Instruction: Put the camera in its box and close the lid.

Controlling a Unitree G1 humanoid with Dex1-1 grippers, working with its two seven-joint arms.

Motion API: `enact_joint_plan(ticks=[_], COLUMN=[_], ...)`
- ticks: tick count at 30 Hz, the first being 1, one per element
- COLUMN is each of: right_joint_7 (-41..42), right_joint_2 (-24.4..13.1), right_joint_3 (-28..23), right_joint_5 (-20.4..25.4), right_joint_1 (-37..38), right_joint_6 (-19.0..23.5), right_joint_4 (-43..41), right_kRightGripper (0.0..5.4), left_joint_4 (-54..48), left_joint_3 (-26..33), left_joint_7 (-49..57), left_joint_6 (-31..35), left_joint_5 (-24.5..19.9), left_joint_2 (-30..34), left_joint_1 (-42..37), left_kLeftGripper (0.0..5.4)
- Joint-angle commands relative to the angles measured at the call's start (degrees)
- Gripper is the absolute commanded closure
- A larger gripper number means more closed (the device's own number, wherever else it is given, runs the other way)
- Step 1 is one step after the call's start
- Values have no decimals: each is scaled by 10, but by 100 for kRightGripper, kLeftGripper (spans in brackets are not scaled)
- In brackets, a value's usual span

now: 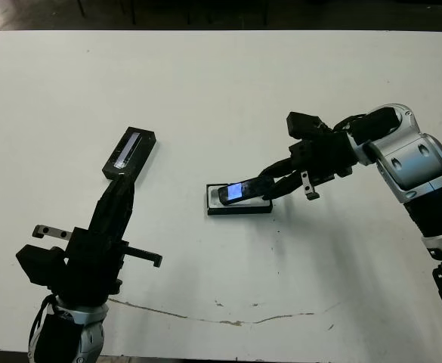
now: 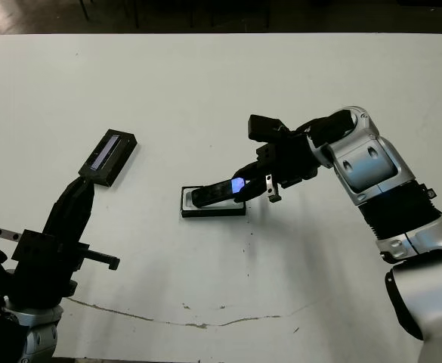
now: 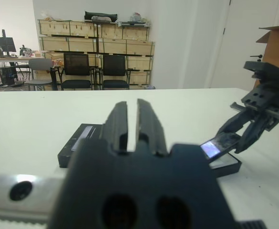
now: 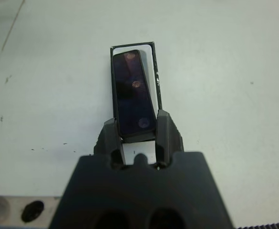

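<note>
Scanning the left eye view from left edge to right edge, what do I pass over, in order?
Left gripper → lid, lying apart from the box → box with the camera tilted over it → right gripper, shut on the camera's right end.

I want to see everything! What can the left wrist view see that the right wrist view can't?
Only the left wrist view shows the lid, the left tool with fingers almost together and holding nothing, and a room with chairs and crates beyond the table. Only the right wrist view looks straight down the camera's dark face, squeezed between the right tool's fingers. Both show the camera tilted over the box on the white table.
</note>
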Motion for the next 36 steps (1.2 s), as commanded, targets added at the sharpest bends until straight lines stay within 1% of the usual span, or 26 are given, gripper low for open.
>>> enact_joint_plan(ticks=[1, 6, 10, 14, 18, 28, 33, 36], right_joint_7=[-1, -4, -7, -7, -6, -24, -27, -29], right_joint_2=[7, 5, 11, 16, 21, 18, 13, 12], right_joint_3=[4, 5, 3, 6, 10, 23, 18, 16], right_joint_5=[-3, -8, -4, -7, -7, -31, -38, -41], right_joint_1=[9, 7, 13, 15, 13, 12, 13, 12], right_joint_6=[3, 3, 1, -15, -6, 1, -9, -7], right_joint_4=[-1, -4, -5, -6, -8, -25, -20, -15], right_kRightGripper=[540, 540, 540, 540, 540, 540, 540, 540], left_joint_4=[1, 7, 8, 2, 3, 15, 16, 14], left_joint_3=[-1, 1, 1, -1, -2, -4, -2, -1], left_joint_7=[3, 1, 0, 3, 3, 1, 0, 1], left_joint_6=[8, -1, 0, 6, 2, -13, -14, -13], left_joint_5=[6, 8, 3, 11, 12, 7, 5, 8], left_joint_2=[4, 5, 3, 5, 3, 2, 4, 5], left_joint_1=[10, 8, 6, 7, 9, 10, 11, 11], left_kLeftGripper=[540, 540, 540, 540, 540, 540, 540, 540])
